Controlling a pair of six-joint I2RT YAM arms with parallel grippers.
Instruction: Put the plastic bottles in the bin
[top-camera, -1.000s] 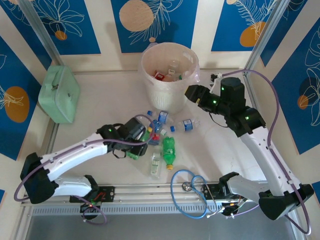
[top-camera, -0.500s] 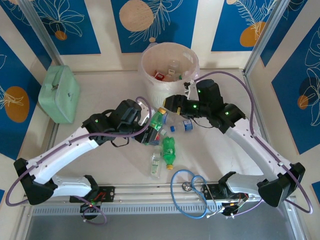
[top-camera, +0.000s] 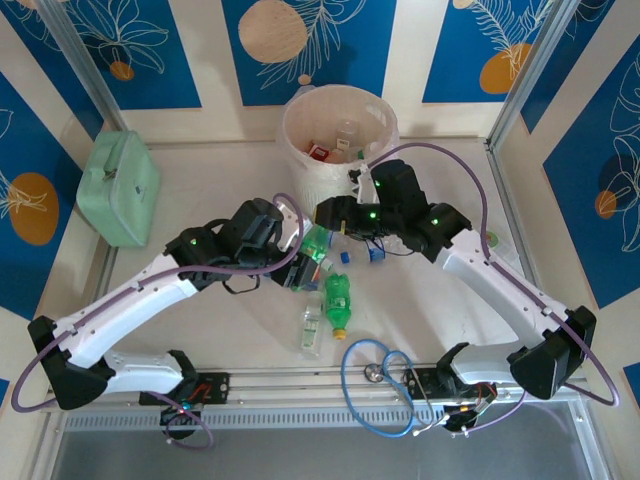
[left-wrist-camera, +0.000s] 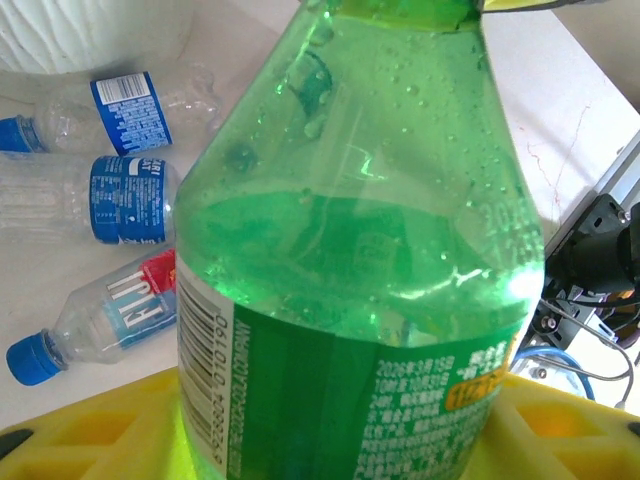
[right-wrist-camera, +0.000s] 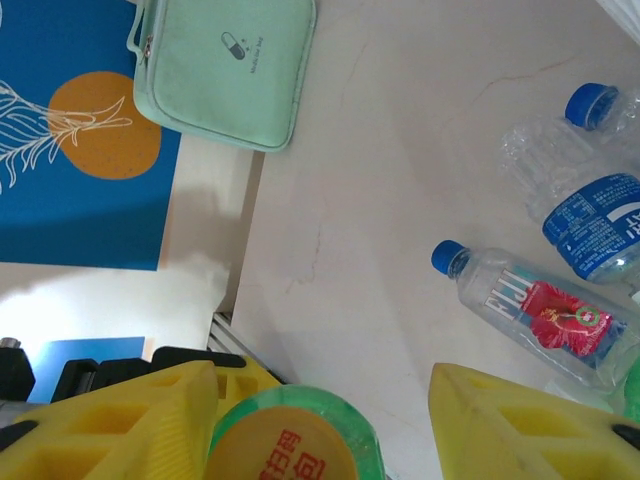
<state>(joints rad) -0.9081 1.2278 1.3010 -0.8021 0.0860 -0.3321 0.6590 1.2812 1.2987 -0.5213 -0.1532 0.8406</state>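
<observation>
My left gripper (left-wrist-camera: 330, 440) grips a green bottle (left-wrist-camera: 360, 250), its top cut off. My right gripper (right-wrist-camera: 320, 400) gapes around an orange cap (right-wrist-camera: 283, 445). Pale table (right-wrist-camera: 380, 200), blue wall panels (right-wrist-camera: 70, 130).

A second ago the left gripper (top-camera: 297, 264) was low among the bottles lying on the table. It has since lifted, carrying a green bottle (top-camera: 316, 240) clamped in its fingers. The right gripper (top-camera: 326, 212) has swung left and away from the right side of the bin (top-camera: 318, 186). Its fingers now sit on either side of the bottle's orange cap (right-wrist-camera: 283, 446).
</observation>
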